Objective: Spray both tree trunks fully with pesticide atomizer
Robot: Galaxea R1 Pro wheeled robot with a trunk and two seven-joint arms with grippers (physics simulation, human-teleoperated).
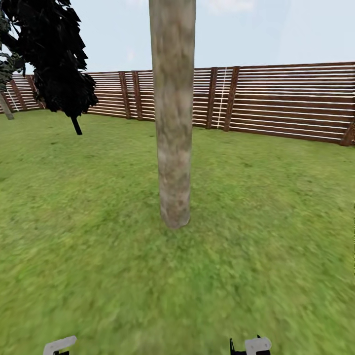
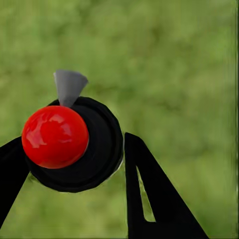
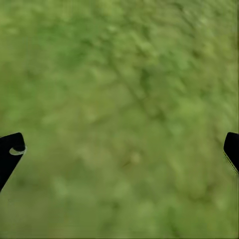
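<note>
A pale mottled tree trunk (image 1: pixel 172 113) rises from the lawn (image 1: pixel 276 207) before a slatted wooden fence (image 1: pixel 291 101). The left claw (image 2: pixel 74 149) pinches the pesticide atomizer (image 2: pixel 74 144) above the grass; the right claw (image 3: pixel 119 149) hangs spread wide.

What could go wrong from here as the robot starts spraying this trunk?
The atomizer sits off-centre between the left gripper's fingers and may slip. Its grey nozzle seems to point over grass, not at the tree trunk, so spray may miss. The trunk's far side may stay uncovered.
</note>
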